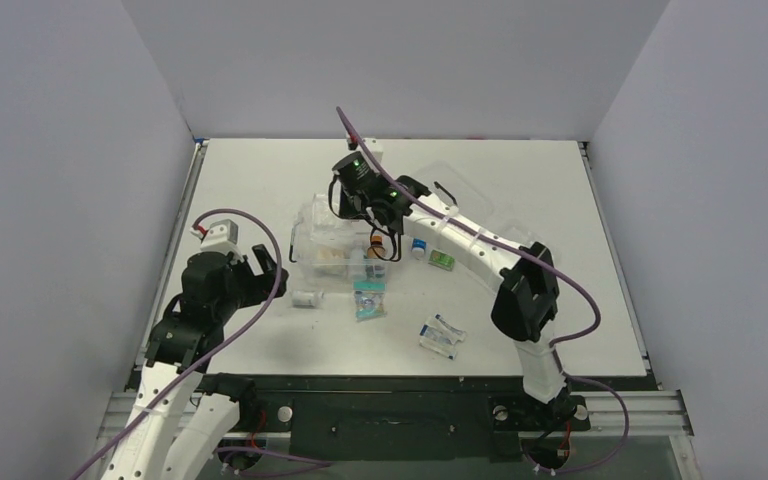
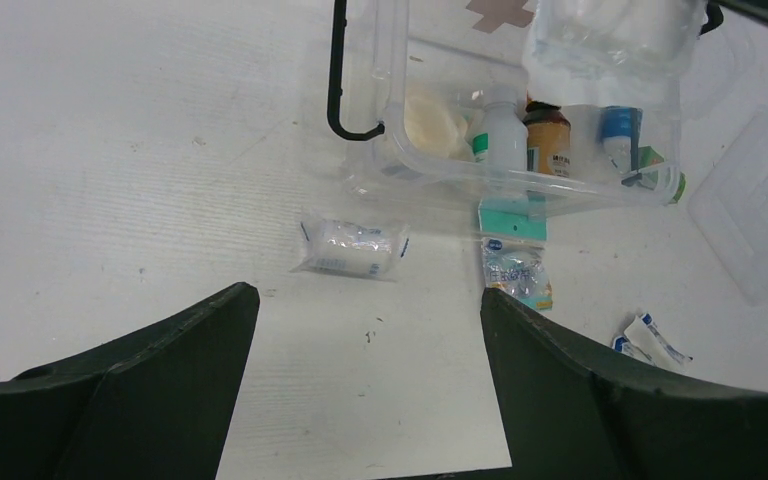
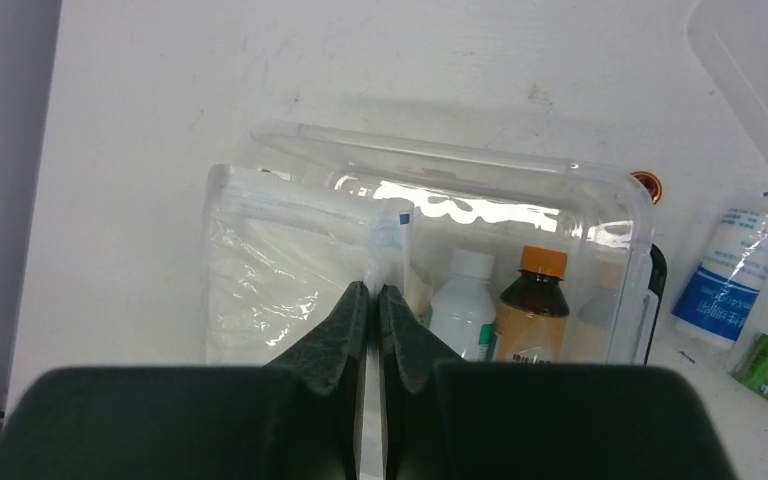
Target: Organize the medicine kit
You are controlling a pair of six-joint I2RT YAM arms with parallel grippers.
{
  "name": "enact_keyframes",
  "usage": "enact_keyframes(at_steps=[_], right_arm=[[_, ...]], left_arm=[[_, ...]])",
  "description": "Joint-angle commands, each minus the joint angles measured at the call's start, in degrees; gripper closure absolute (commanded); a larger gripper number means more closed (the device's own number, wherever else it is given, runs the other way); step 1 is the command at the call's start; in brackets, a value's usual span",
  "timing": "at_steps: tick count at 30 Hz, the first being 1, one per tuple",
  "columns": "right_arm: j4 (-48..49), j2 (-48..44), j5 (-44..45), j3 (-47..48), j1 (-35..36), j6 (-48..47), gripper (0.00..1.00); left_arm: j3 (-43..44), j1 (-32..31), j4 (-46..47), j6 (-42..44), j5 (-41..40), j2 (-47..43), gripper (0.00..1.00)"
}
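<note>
While the right gripper pinches a clear pouch, the medicine kit sits directly beneath it: stiff, light, slick plastic, likely best held by its rim; the left gripper hangs open.

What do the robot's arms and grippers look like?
The left arm and right arm have white links, black joints and looping purple cables. The left gripper and right gripper have dark, wedge-shaped fingers. Green lights glow on the right wrist.
</note>
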Motion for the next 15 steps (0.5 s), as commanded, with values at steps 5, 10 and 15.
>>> enact_keyframes(at_steps=[5,10,15], right_arm=[[-2.4,5.8,-0.2,4.7,0.8,2.6,1.00],[-2.3,9.6,-0.5,6.1,1.2,4.5,1.00],[-2.6,13.9,-1.7,9.3,1.2,5.9,1.00]], left_arm=[[0.6,-0.1,1.9,-0.7,-1.5,-1.4,0.19],[0.6,-0.2,1.9,-0.7,-1.4,-1.4,0.19],[0.7,-0.2,1.9,-0.7,-1.5,-1.5,0.19]])
